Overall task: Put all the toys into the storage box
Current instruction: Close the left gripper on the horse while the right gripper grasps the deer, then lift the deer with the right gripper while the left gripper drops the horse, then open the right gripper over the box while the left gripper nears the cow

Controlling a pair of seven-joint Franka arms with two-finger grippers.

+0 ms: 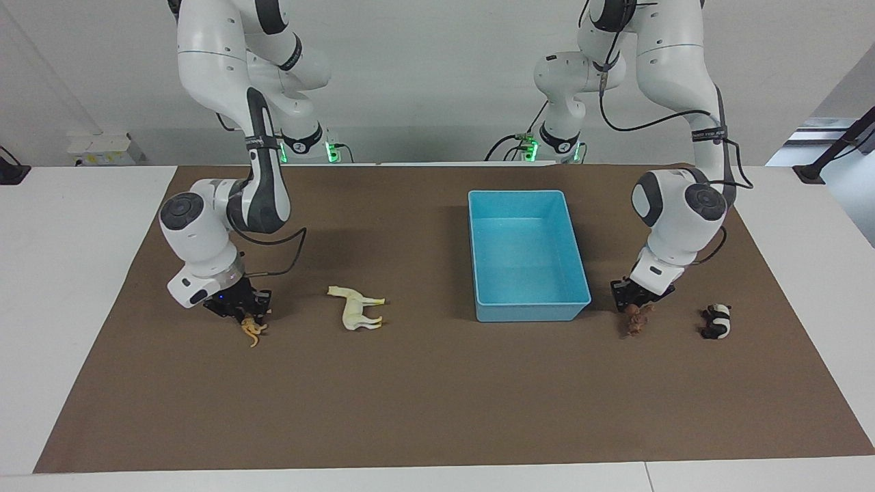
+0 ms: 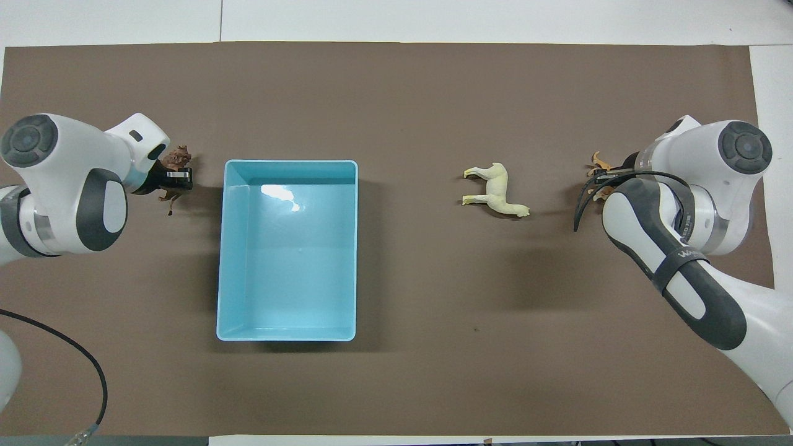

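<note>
The light blue storage box (image 1: pixel 528 311) stands empty on the brown mat toward the left arm's end, also in the overhead view (image 2: pixel 224 260). My left gripper (image 1: pixel 634 309) (image 2: pixel 175 179) is low at the mat beside the box, shut on the brown lion (image 1: pixel 638 321) (image 2: pixel 178 157). The panda (image 1: pixel 716 322) lies beside it, closer to the table's end; my left arm hides it in the overhead view. My right gripper (image 1: pixel 247 318) (image 2: pixel 604 181) is low at the mat, shut on the orange tiger (image 1: pixel 253 333) (image 2: pixel 599 164). The cream-white horse (image 1: pixel 357 308) (image 2: pixel 495 192) lies on its side between the tiger and the box.
The brown mat (image 1: pixel 437 410) covers most of the white table. Both arms' wrists hang low over the mat's two ends.
</note>
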